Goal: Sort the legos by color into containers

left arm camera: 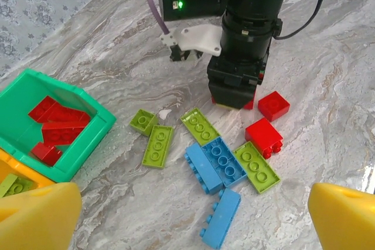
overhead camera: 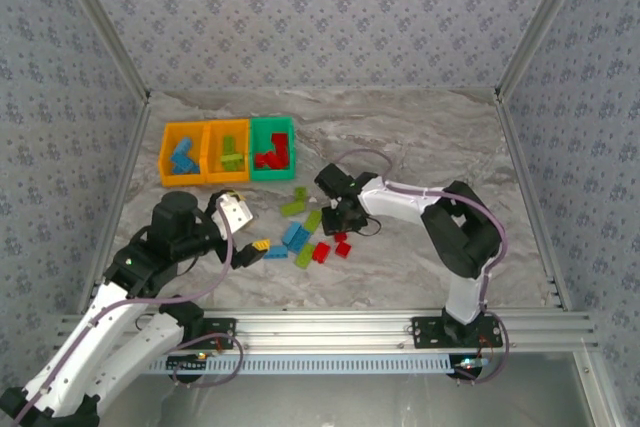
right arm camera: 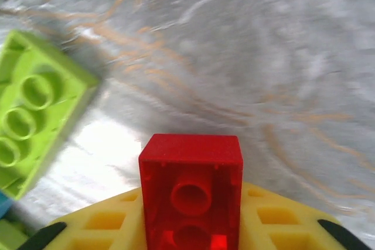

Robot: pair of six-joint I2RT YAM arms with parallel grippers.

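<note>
Grey-and-tan marbled tabletop [overhead camera: 430, 147], veined all over. Closed in along far, left and right edges by grey walls with small floral print [overhead camera: 320, 7]. Slotted silver aluminium rail [overhead camera: 330, 325] along near edge. Slim aluminium posts [overhead camera: 537, 22] rising from far corners.

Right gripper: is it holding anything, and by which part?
Yes. The right gripper is shut on a small red brick, gripped at its lower end between the yellow fingers. The brick's hollow underside faces the wrist camera.

Overhead rear view; wrist views near legos [left arm camera: 222, 165]
</note>
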